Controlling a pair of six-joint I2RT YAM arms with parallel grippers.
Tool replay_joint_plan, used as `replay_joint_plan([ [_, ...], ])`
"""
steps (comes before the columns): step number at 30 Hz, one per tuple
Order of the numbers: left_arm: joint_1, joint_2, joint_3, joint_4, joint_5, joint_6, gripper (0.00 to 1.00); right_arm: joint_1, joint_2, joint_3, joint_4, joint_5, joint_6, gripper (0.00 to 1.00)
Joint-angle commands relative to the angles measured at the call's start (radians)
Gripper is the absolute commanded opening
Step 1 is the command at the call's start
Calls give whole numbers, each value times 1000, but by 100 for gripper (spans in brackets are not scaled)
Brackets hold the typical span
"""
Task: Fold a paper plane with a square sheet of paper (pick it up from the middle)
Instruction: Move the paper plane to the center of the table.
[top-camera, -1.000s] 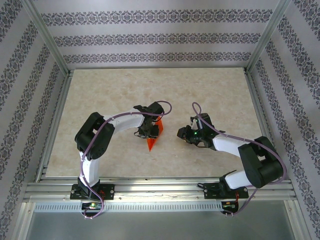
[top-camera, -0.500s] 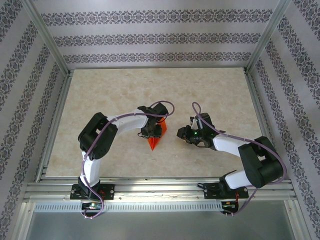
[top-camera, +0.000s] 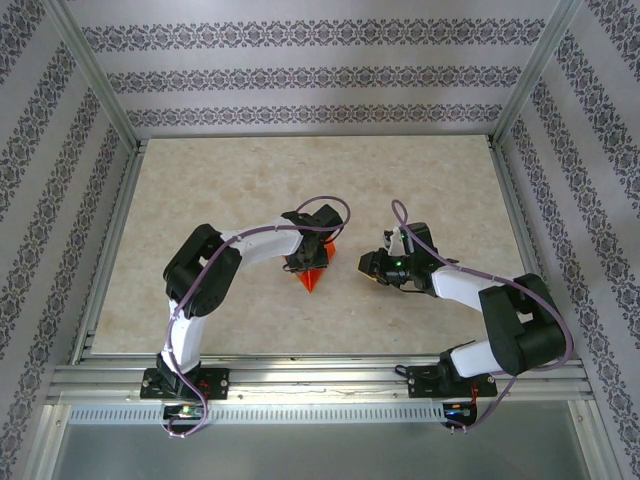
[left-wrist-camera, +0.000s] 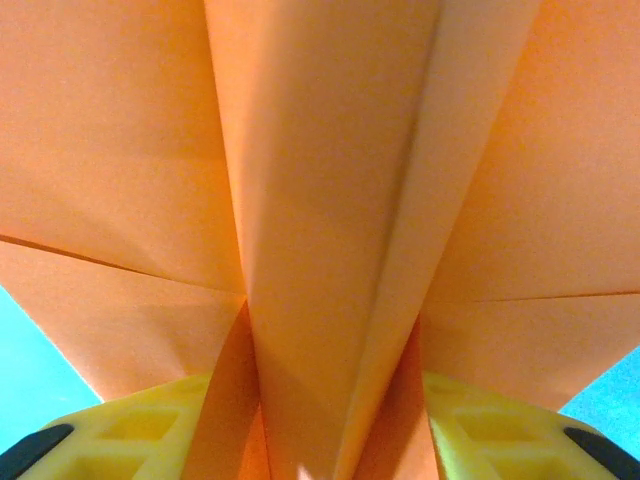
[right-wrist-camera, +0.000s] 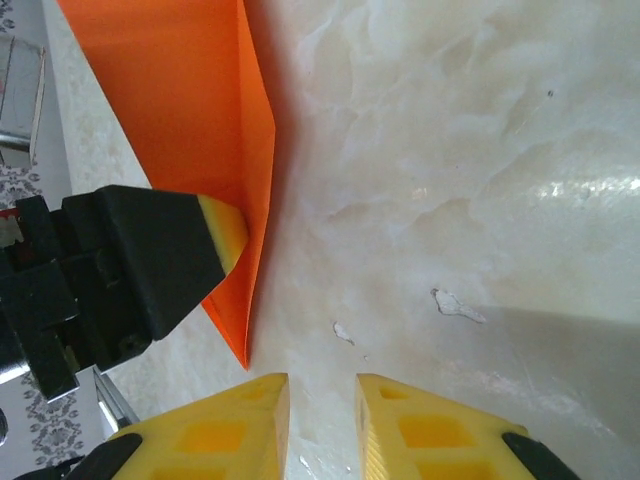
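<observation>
While the left gripper (top-camera: 306, 258) sits directly over the paper plane (top-camera: 312, 278), its yellow fingers (left-wrist-camera: 150, 430) straddle the centre keel, likely to set the crease; clamped or loose, cannot tell. Right gripper (top-camera: 371, 266) hovers just beside the plane's right edge, jaws nearly together, slim gap, empty, probably placed to pin a wing. Plane lies on the marbled tabletop (top-camera: 230, 180)

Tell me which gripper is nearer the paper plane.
Left. The left gripper sits on the paper plane, its fingers flanking the centre fold; the right gripper is apart from it, off to its right, over the table.
</observation>
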Motion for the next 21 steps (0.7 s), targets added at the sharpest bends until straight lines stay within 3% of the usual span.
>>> replay_joint_plan([
  [1,-16,75,9,-46,-54,-40,47,-14,-27,17,-19,-45,-40,25],
  [9,-30,50,95,-121,-95,6,48,-37,-88,6,-51,-35,-46,26],
  [21,-27,-115,148,-155,-116,62,53,-109,-246,37,-178,55,-103,30],
])
